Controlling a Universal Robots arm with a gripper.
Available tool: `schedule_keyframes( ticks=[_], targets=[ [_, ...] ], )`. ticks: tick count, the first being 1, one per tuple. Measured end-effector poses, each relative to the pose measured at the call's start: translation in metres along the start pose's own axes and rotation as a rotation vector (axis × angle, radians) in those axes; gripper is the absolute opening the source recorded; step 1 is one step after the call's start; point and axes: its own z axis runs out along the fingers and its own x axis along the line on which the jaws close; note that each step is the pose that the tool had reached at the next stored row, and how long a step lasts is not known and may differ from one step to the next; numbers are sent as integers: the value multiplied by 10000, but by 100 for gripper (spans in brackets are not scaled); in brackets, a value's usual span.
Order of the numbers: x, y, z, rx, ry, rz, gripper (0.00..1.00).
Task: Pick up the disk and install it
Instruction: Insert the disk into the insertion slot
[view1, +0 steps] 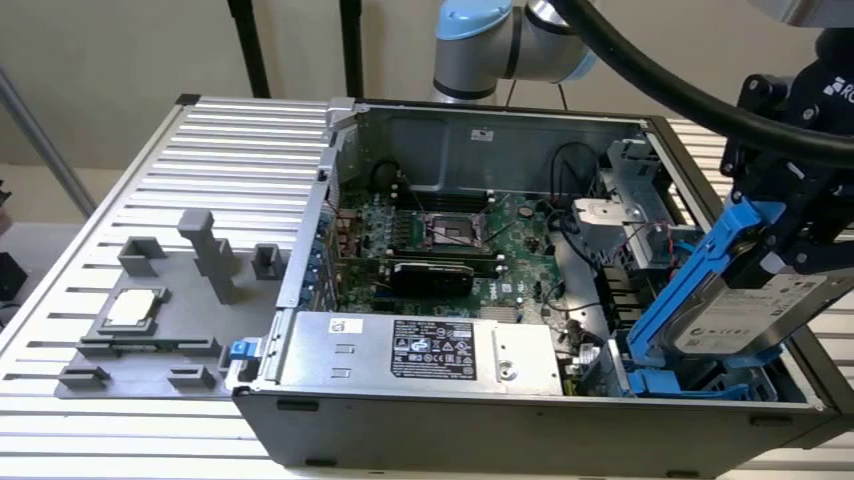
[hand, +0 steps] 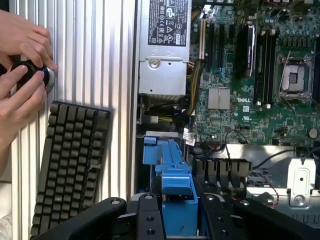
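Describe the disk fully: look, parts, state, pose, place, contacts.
The disk is a flat, silver-grey rectangular drive with a white printed label, framed by blue, plastic-looking carrier rails. The gripper holds it by the blue carrier, shut on it. It is tilted, its lower end at the blue bay part near the exterior view's right end of the open computer case. It does not look fully seated; whether its lower end touches the bay, I cannot tell.

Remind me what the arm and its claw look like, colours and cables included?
The arm is silver-grey with light-blue rounded joint caps and dark bands between sections. A thick black cable loops alongside. The claw is matt black, built of jointed linkages with round metal pivot screws, with white lettering on its dark body, partly cut off in the exterior view.
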Motion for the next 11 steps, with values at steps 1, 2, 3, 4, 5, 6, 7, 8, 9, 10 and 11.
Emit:
schedule_keyframes(
  ticks=[1,2,3,4,5,6,7,8,9,10,11],
  targets=[
    [0,0,9,0,1,0,0],
    [0,-1,19,0,0,0,0],
    [0,-1,29,0,1,0,0],
    [0,-1,39,0,0,0,0],
    [0,-1,48,0,1,0,0],
    [0,-1,57,0,1,0,0],
    [-2,-1,65,0,0,0,0],
    [-4,-2,74,0,-2,0,0],
    [-7,-2,80,0,-1,0,0],
    [-10,-2,86,0,1,0,0],
    [-13,-2,93,0,0,1,0]
  ],
)
